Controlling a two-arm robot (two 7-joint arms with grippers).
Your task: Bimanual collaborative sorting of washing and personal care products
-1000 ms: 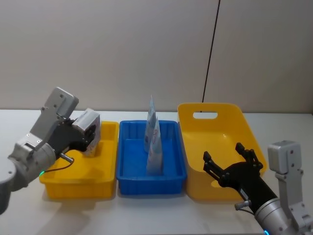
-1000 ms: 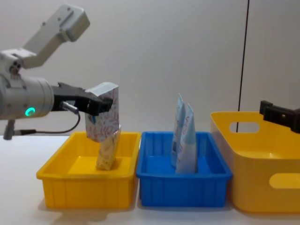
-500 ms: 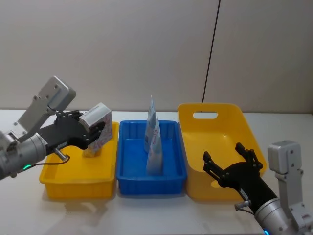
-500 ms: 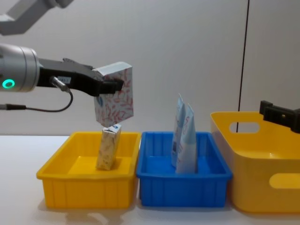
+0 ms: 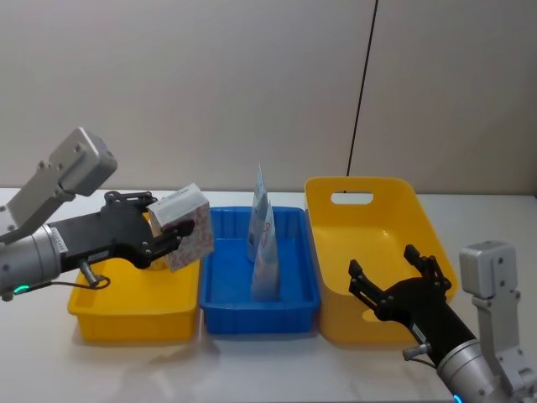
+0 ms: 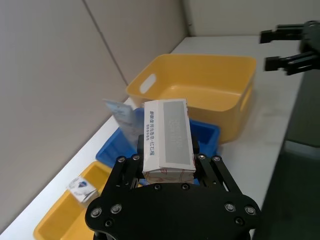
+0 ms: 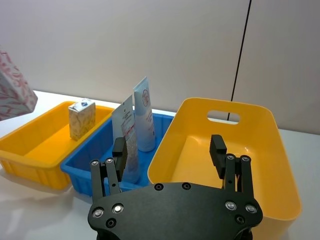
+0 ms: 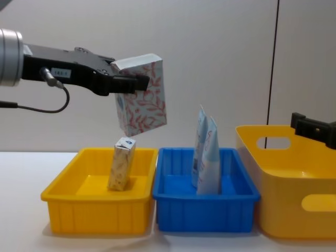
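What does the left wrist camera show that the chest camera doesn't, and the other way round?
Left wrist view: the floral carton's grey top panel with blue print, clamped in the left gripper, plus the right gripper with fingers spread beyond the large yellow basket. Chest view: the carton's red vine sides, hanging in the air roughly above where the small yellow bin meets the blue bin. Both: the beige carton standing in the small yellow bin and the squeeze tubes upright in the blue bin.

Floral carton point(image 8: 143, 100) in left gripper point(image 8: 135, 81), high above rim of small yellow bin point(image 8: 79, 214).
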